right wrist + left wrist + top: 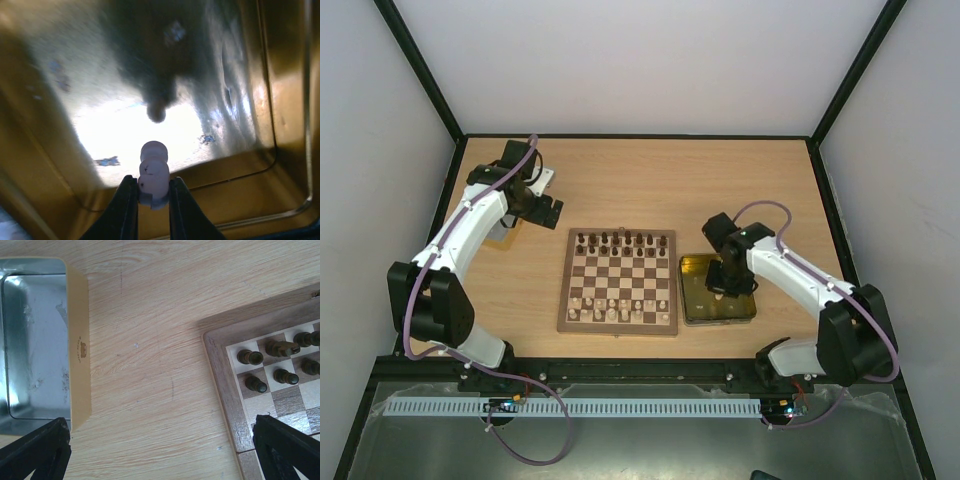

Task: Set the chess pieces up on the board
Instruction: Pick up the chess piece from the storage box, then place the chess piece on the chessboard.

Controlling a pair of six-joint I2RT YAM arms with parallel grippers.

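Wood table, white walls, board ctr.

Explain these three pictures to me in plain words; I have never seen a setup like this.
The overhead picture shows two white robot arms bolted at the near edge of a light wooden table. Between them lies a square checkered wooden chessboard with tiny dark pieces along its far rows and pale pieces along its near rows.

The other two pictures come from cameras on the wrists. The left gripper hangs open over the table, between a silver metal tray and the board's corner. The right gripper is down in a gold metal tray, shut on one pale cream chess piece.
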